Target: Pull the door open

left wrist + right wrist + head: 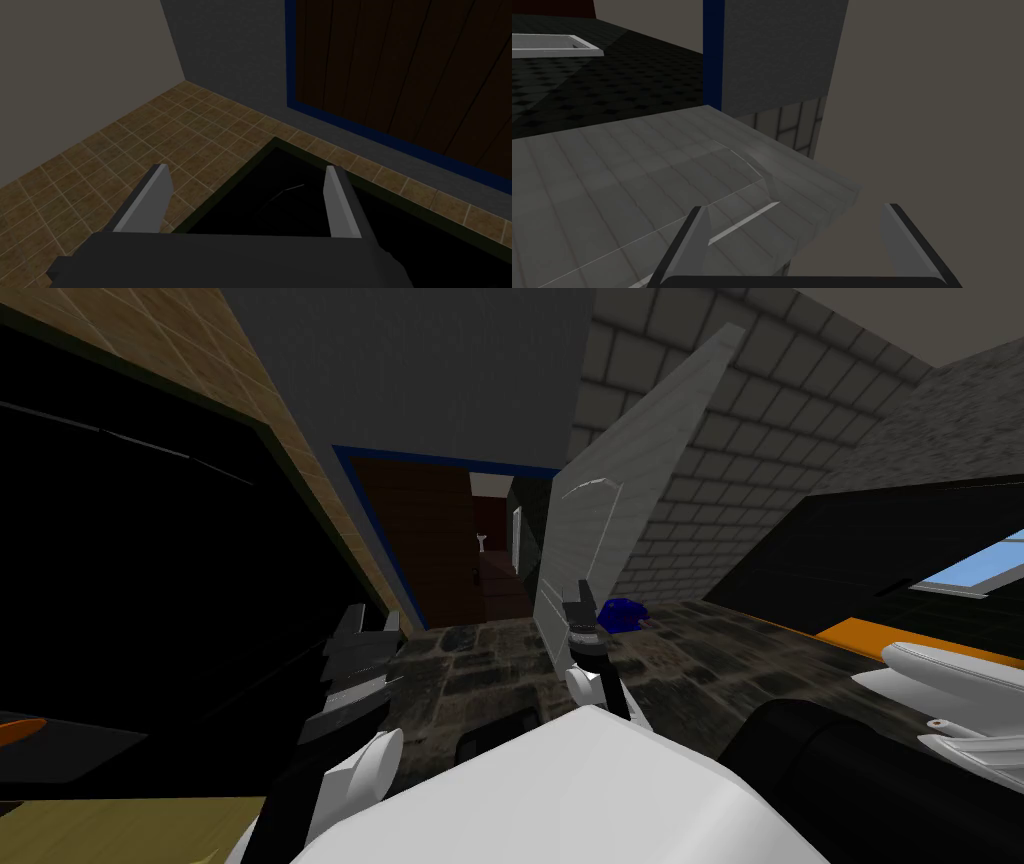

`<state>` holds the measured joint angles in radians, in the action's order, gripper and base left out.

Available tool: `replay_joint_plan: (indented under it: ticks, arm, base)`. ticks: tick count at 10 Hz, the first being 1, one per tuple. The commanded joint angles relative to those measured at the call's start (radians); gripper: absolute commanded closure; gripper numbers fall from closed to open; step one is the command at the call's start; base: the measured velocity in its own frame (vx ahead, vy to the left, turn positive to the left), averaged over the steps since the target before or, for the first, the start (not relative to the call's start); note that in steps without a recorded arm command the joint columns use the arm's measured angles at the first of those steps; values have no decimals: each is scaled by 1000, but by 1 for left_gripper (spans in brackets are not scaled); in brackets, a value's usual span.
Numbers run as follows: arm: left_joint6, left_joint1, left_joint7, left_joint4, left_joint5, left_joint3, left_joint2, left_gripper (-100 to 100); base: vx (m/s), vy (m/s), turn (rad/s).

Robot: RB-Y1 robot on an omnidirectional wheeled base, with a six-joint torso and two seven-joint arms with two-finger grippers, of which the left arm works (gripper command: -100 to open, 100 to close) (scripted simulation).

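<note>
The light grey panelled door [600, 508] stands swung well out from its blue-framed doorway [345, 463], leaning across the middle of the head view. My right gripper [578, 598] is at the door's free edge. In the right wrist view that gripper [797, 230] is open, one finger [697, 235] lying over the door's panelled face [637, 190] and the other past the door's edge. I cannot tell whether either finger touches the door. My left gripper [360, 653] hangs open left of the doorway, and the left wrist view shows nothing between its fingers [150, 200].
Beyond the doorway runs a dark brown corridor [440, 548]. A blue object [620, 613] lies on the dark stone floor behind the door. White parts of my right arm and an orange edge [870, 638] are at right. A brown tiled wall [300, 438] and black area are at left.
</note>
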<state>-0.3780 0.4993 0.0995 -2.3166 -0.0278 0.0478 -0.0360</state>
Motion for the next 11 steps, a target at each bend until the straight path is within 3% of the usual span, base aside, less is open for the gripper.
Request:
replay_joint_plan:
  ticks: [1,5,11]
  arm:
    - [3,-12,0,28,1,-2,14,-100]
    - [10,-45,1,101,5,-8,44,-100]
    - [19,-88,3,198,10,-16,74,-100]
  base:
    - [119,-100,-25]
    - [196,15,-32]
    - [123,-4,-27]
